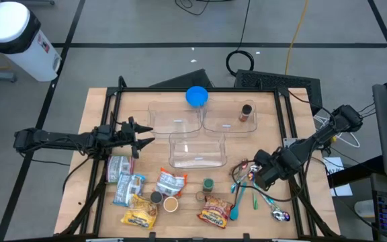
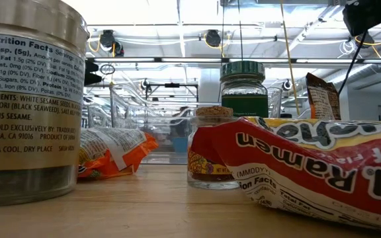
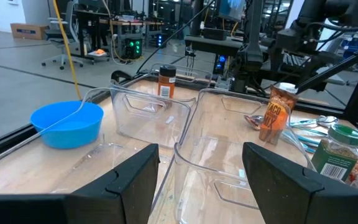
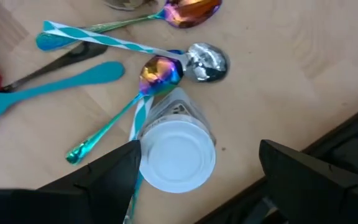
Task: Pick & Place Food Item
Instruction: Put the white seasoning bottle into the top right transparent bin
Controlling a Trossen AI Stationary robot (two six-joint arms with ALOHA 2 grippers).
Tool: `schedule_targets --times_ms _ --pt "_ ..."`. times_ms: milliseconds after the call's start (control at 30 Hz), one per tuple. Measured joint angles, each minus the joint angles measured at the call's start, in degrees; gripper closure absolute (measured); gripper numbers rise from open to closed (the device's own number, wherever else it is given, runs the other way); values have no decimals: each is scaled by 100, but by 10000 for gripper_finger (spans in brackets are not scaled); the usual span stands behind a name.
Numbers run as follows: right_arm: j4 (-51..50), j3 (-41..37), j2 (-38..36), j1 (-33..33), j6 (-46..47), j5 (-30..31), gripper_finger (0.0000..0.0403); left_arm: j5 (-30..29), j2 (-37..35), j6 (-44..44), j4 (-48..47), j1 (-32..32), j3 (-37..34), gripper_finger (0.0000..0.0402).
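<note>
Nearest, at the front edge of the wooden surface (image 1: 99,107): a tall tin of sesame seasoning (image 2: 28,99) and a red-and-yellow ramen packet (image 2: 309,175), both close against the low camera. Between them, a little farther back: a small glass jar with a cork lid (image 2: 213,149) and an orange snack bag (image 2: 114,152). Behind the jar: a green-lidded spice jar (image 2: 243,82).

Front row seen from above: a yellow noodle packet (image 1: 138,216), a blue-and-white pouch (image 1: 127,188), a red-and-white pouch (image 1: 171,181), a small cup (image 1: 170,204).

Right front: a cluster of spoons (image 1: 247,191), teal, striped and iridescent, with a small clear bottle with a white cap (image 4: 178,152) standing among them.

Right end effector (image 1: 264,173): poised directly above the capped bottle, fingers spread wide, pinching nothing.

Middle: three clear plastic tubs, one forward (image 1: 197,149), two side by side behind it (image 1: 175,117) (image 1: 228,114). A brown spice bottle (image 1: 246,113) stands in the right rear tub.

Left end effector (image 1: 140,134): beside the left rear tub, off the surface, fingers spread, holding nothing.

Rear: a blue bowl (image 1: 196,97) at the back edge.
</note>
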Motion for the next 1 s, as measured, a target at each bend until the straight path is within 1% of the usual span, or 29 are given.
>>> schedule_targets --times_ms 267,333,567,833,1000 --pt "288 -2 0 0 -3 -11 85 0 0 2 0 2 -2 160" --pt "402 -2 0 0 -80 -128 85 0 -1 0 0 1 -1 160" --pt "378 -2 0 -2 41 -286 85 0 -2 0 0 2 -1 160" --pt "380 -7 14 -2 112 -271 85 0 0 2 0 2 -2 160" --pt "424 -218 74 -2 195 -301 85 0 -2 2 0 0 -1 160"
